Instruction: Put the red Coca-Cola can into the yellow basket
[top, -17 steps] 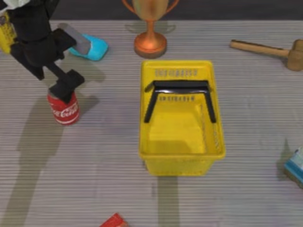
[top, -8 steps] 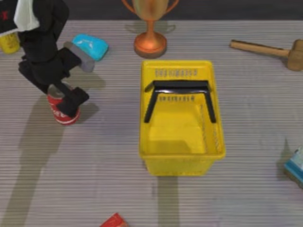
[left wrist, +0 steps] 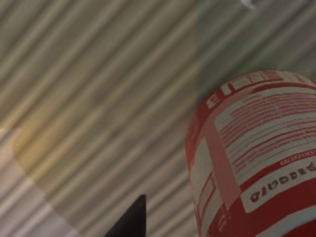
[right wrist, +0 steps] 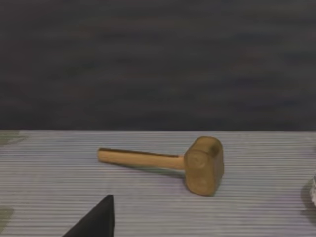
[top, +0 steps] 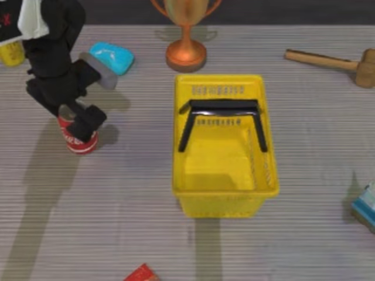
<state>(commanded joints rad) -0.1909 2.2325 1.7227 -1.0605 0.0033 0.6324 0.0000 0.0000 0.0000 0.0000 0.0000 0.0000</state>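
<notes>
can (top: pixel 76 139): red, with bits of white script on its side in the top view; mostly covered by the left gripper (top: pixel 82 124), so the word cannot be read whole
can label (left wrist: pixel 256 158): in the left wrist view, white panels with rows of small red print and a band of white characters on red; too blurred to read
left arm (top: pixel 7 20): a small red mark on a white patch near the top view's left edge; not legible
basket (top: pixel 225 202): no text to be read
box (top: pixel 368 206): at the right edge, no readable print
</notes>
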